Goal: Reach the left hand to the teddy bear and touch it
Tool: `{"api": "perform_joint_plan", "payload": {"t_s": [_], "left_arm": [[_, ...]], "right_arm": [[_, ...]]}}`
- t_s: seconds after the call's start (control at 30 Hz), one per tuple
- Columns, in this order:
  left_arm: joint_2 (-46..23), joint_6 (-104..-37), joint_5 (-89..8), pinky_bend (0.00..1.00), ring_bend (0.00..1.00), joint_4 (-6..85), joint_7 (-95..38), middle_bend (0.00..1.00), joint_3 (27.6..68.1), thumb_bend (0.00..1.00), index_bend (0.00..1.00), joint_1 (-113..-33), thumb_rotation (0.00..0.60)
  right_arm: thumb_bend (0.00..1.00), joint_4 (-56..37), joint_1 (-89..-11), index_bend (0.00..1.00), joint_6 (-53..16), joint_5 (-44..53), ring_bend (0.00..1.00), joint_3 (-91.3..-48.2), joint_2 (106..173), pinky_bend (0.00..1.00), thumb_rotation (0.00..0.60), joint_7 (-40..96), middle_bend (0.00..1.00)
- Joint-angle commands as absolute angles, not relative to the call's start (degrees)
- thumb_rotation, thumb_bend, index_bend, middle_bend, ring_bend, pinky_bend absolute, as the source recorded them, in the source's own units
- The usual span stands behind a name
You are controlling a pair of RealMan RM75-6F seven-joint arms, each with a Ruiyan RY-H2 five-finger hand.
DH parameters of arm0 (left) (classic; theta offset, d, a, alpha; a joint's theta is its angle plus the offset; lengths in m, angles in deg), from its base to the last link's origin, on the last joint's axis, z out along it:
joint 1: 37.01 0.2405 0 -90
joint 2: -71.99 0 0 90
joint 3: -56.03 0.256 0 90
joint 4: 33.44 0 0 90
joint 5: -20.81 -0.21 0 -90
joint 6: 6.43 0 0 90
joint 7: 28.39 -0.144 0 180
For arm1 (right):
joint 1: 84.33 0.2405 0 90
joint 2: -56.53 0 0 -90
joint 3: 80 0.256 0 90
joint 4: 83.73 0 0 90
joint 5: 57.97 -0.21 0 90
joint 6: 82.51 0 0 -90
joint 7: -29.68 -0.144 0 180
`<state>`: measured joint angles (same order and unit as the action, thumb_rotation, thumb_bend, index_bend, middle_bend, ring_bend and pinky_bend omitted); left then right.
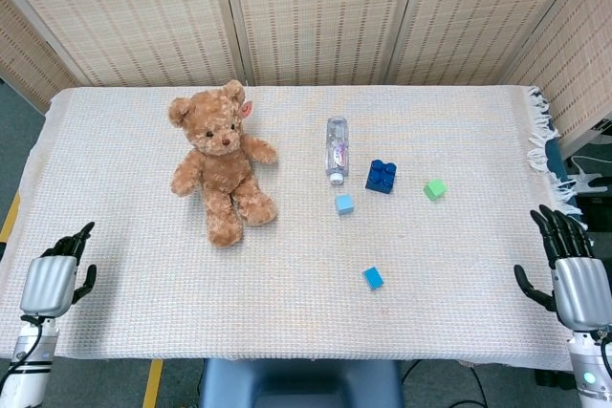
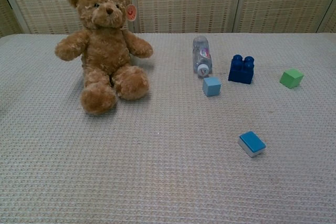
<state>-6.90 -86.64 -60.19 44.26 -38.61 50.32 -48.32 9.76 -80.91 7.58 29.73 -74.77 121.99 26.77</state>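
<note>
Sitting well apart from the empty, spread-fingered left hand (image 1: 54,277), the teddy bear (image 1: 222,161) goes untouched.

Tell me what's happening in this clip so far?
Nothing is being handled. The left hand sits at the near left edge of the table, open and well short of the teddy bear, which sits untouched. The right hand waits open at the near right edge. A bottle and blocks lie mid-table.
</note>
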Motion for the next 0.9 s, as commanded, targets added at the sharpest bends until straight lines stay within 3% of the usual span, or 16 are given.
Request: {"api": "perform_joint_plan", "payload": {"t_s": [0.03, 0.23, 0.5, 0.9], "left_arm": [[-9.5, -85.7, -60.0, 0.45, 0.23, 43.0, -40.2, 0.20, 49.2, 0.47, 0.04, -50.2, 0.600], [-14.7, -84.7, -59.9, 0.43, 0.23, 40.1, -43.5, 0.19, 47.0, 0.46, 0.02, -54.0, 0.600], [-24.2, -83.1, -57.4, 0.40, 0.22, 28.5, -44.4, 0.18, 42.2, 0.45, 0.00, -60.0, 0.600], [-31.3, -76.9, -48.6, 0.38, 0.22, 21.6, -47.8, 0.18, 35.0, 0.41, 0.01, -67.8, 0.600]], "right_arm": [[0.22, 9.3, -80.6, 0.00, 7.5, 29.6, 0.00, -74.4, 122.2, 0.08, 0.600, 26.0, 0.02], [0.20, 7.9, -80.0, 0.00, 7.3, 31.8, 0.00, -74.7, 120.7, 0.08, 0.600, 21.4, 0.02], [0.20, 7.8, -80.1, 0.00, 7.6, 32.8, 0.00, -75.1, 119.2, 0.08, 0.600, 17.8, 0.02], [0.20, 8.1, -80.0, 0.00, 7.0, 34.6, 0.00, -76.6, 118.1, 0.08, 0.600, 16.3, 0.02]]}}
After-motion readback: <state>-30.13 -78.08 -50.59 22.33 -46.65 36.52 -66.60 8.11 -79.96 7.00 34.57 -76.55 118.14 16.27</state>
